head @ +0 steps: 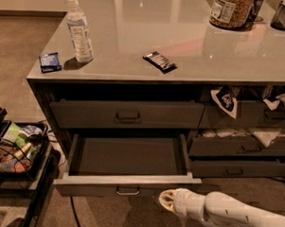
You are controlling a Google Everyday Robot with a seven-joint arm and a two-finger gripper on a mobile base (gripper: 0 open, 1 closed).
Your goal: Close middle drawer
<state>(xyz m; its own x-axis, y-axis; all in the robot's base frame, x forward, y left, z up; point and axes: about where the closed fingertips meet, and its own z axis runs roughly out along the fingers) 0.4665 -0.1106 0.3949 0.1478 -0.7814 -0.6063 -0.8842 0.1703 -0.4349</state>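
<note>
nearest the camera, at the lower right, the white arm (pixel 237 218) reaches in low over the brownish carpet (pixel 105 215) and ends in the gripper (pixel 169 201), which sits just right of and a little below the front of the middle drawer (pixel 89 188). it grips nothing that shows, and i cannot tell whether the claw is open or shut, nor whether it touches the drawer front. the middle drawer stands pulled well out from the cabinet, its shallow dark box showing bare, lighter rims along both sides, a small handle (pixel 128 191) at the centre of its front. to the near left a black wire cart (pixel 44 163) holds a jumble of coloured packets. above the open drawer, another wide drawer (pixel 85 115) sits shut. to the right, narrower drawers (pixel 235 149) stand partly open with pale bags poking out. further back the glossy grey countertop (pixel 193 42) carries a blue packet (pixel 50 62) and a water bottle (pixel 79 31) near its left edge, a dark snack bar (pixel 159 61) near the middle, and a jar (pixel 231 9) at the far right. beyond the counter's left side the carpet runs to a pale wall.
</note>
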